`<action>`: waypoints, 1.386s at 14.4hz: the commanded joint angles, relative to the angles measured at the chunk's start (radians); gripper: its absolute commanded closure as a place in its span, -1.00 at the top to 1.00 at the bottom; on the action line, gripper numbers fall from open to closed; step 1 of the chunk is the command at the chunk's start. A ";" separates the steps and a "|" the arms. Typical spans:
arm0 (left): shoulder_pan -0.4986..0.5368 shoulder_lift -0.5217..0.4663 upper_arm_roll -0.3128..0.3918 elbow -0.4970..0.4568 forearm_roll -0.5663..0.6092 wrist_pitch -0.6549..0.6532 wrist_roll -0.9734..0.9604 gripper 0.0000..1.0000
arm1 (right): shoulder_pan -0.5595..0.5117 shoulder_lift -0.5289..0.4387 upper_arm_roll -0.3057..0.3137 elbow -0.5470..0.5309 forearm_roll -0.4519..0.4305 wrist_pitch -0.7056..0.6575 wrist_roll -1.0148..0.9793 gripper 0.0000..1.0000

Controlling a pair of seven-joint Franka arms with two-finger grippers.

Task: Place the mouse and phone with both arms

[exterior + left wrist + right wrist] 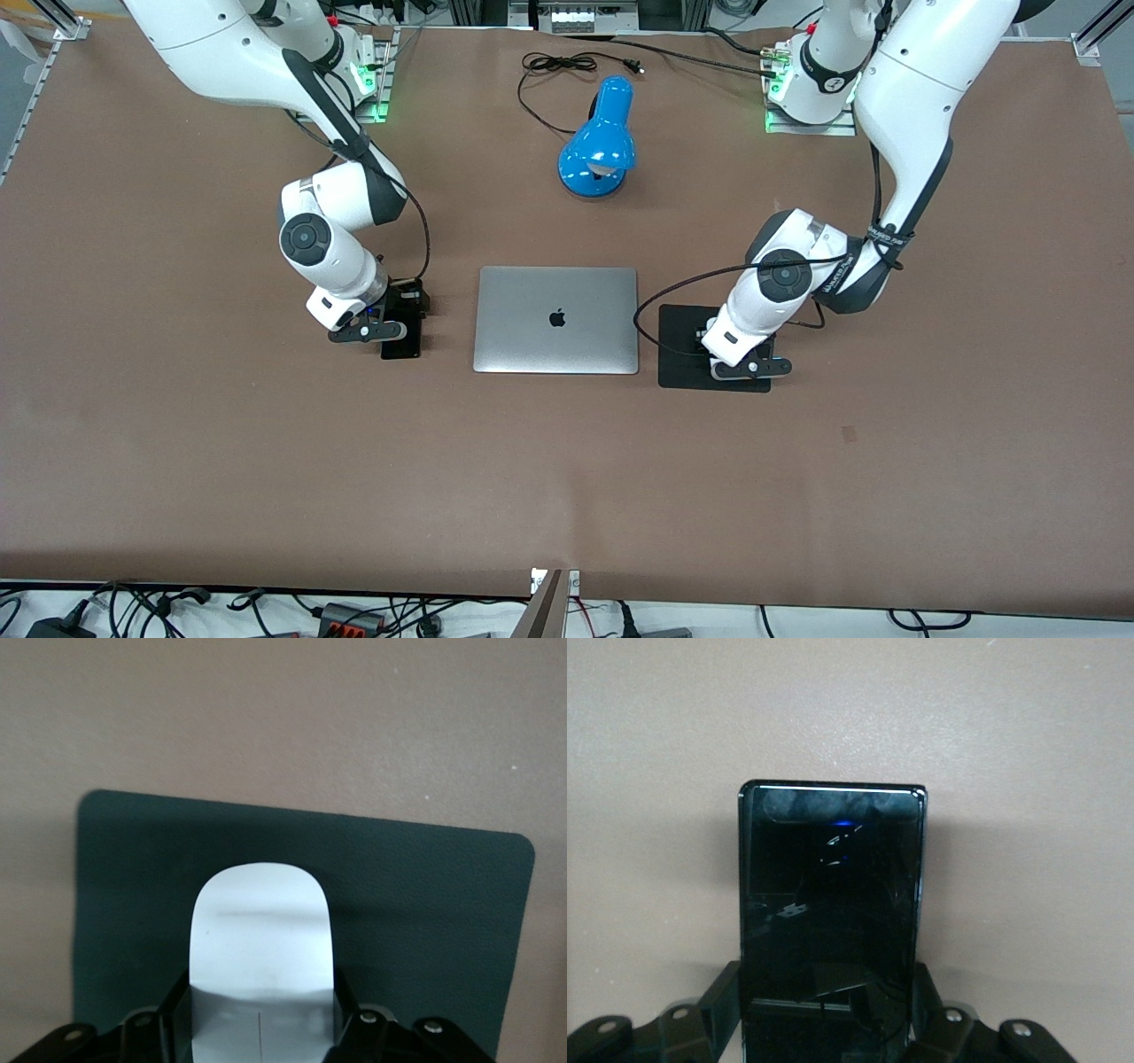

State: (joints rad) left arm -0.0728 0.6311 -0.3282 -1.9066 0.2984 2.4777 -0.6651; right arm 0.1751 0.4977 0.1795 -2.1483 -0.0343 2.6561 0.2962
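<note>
In the left wrist view the white mouse sits between the fingers of my left gripper, which is shut on its sides. It is low over the black square pad; I cannot tell if it touches. In the front view my left gripper is over the pad and hides the mouse. My right gripper is shut on the black phone, low at the table. In the front view the phone pokes out under my right gripper.
A closed silver laptop lies between the phone and the pad. A blue desk lamp lies farther from the front camera than the laptop, its black cable near the robots' bases.
</note>
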 commanded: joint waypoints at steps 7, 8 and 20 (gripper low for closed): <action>0.027 -0.175 0.005 0.113 0.030 -0.219 0.128 1.00 | 0.024 0.012 -0.005 0.039 0.011 0.028 0.034 1.00; 0.039 -0.189 0.005 0.176 0.030 -0.334 0.213 1.00 | 0.012 -0.013 -0.006 0.053 0.011 -0.004 0.031 1.00; 0.179 -0.320 -0.005 0.627 -0.131 -0.937 0.418 1.00 | -0.233 -0.297 -0.156 0.645 0.010 -1.005 -0.285 1.00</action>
State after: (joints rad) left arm 0.0770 0.2975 -0.3258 -1.3692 0.2394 1.6481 -0.3014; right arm -0.0422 0.2040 0.0588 -1.5861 -0.0346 1.7517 0.0364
